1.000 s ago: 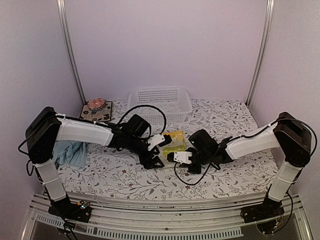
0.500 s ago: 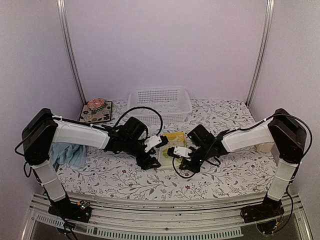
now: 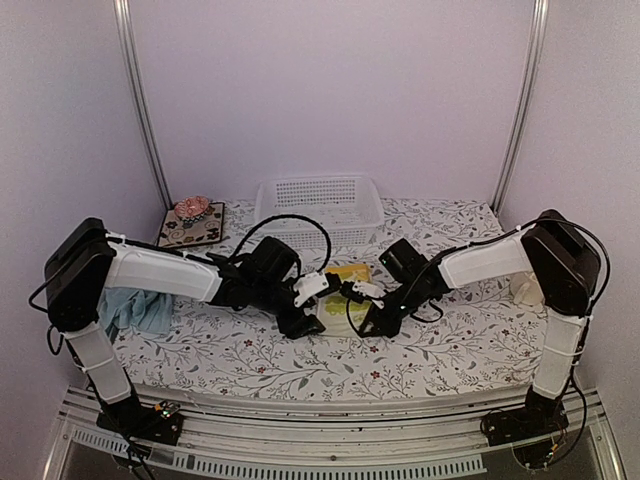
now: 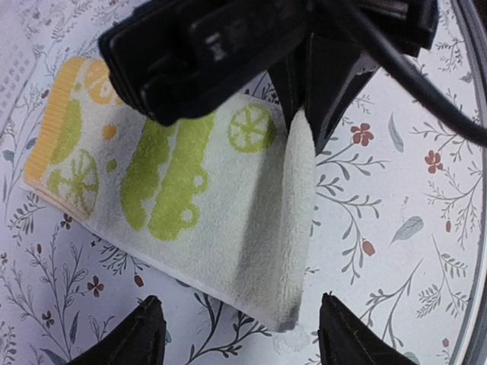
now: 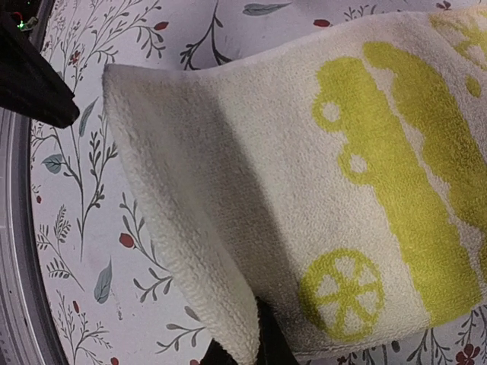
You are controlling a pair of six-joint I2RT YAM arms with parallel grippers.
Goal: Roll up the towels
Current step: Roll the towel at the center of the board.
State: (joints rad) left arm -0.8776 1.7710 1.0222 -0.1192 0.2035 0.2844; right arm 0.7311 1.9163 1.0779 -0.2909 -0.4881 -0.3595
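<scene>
The right gripper (image 5: 242,346) is clamped narrow on the plain near end of the yellow-green towel (image 5: 342,152) and holds that end peeled up off the tabletop (image 3: 450,350), so the pile curls over in a soft lip. Over the last second this arm has barely shifted its gripper from its place near the middle of the tabletop, turning its wrist with the pinched end. That reads as the first turn of a roll being started, with the rest of the towel still flat and its orange-striped hem lying toward the far side. The left gripper (image 4: 243,334) hovers just beside the same raised end. Its jaws are wide with nothing between them, though they have drawn in a little since a second ago, probably to steady or tuck the fold. The towel lies at the middle of the tabletop, just in front of the white basket (image 3: 320,205). The light blue towel (image 3: 140,308) sits crumpled at the left edge under the left arm, not yet rolled. A floral mat (image 3: 205,228) with a pink object (image 3: 192,207) on it occupies the far left corner, well apart. The two grippers crowd each other over one small cloth, and the right arm's cable (image 3: 352,325) loops low beside the towel, where it could snag the roll.
</scene>
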